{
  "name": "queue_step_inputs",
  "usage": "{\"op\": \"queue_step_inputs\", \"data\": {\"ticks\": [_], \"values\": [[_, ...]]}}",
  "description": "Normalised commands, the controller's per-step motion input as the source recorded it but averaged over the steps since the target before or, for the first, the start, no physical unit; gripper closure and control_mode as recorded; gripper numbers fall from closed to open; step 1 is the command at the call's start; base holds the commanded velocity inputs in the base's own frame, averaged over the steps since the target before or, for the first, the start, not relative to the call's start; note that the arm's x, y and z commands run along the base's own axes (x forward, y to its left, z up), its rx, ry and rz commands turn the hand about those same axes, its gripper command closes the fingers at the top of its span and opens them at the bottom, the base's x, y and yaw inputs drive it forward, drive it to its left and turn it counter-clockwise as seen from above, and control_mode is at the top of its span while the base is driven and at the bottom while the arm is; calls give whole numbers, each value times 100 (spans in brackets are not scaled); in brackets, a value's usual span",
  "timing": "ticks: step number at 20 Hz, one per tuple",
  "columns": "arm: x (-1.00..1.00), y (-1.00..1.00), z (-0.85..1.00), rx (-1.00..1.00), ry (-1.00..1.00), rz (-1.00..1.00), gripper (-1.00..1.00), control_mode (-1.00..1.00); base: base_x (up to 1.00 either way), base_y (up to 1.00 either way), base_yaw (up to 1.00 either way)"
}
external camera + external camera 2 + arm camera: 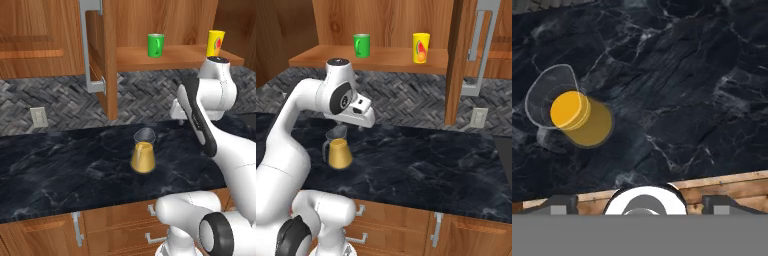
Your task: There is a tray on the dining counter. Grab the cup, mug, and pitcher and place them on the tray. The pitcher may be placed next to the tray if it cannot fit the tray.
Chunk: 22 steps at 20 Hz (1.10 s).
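A long counter point(60, 165) with a black, white-veined marble top and wooden drawer fronts runs across both base views, backed by a grey herringbone tile wall point(50, 100). Above it hangs a wooden wall cabinet with its door point(102, 55) swung open, a long grey handle on the door's edge, and an open wooden shelf point(381, 57) beside it. The white arm reaches out over the counter; its two-finger gripper point(640, 201) hangs above the marble with its jaws spread wide, the dark fingertips far apart and nothing between them.

The amber-yellow cone-shaped pitcher point(143, 156) with a greyish clear neck and spout stands upright on the marble, below and slightly to one side of the hand, apart from the fingers. On the shelf, the small bright green mug point(156, 45) with a loop handle and the small yellow handleless cup point(215, 43) with a red and green mark stand upright, well apart.
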Motion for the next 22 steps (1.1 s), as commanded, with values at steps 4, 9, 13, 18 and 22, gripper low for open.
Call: {"op": "queue_step_inputs", "data": {"ticks": [4,9,13,18,22], "values": [[-64,-30,16,0,-2,-34,-100,-100,0,0,0],[-53,-10,15,0,-3,-46,-100,-100,0,0,0],[-34,0,7,1,-7,-56,-100,-100,0,0,0],[-36,-10,10,10,-13,-50,-100,-100,0,0,0],[-40,-27,23,18,-19,-35,-100,-100,0,0,0]]}}
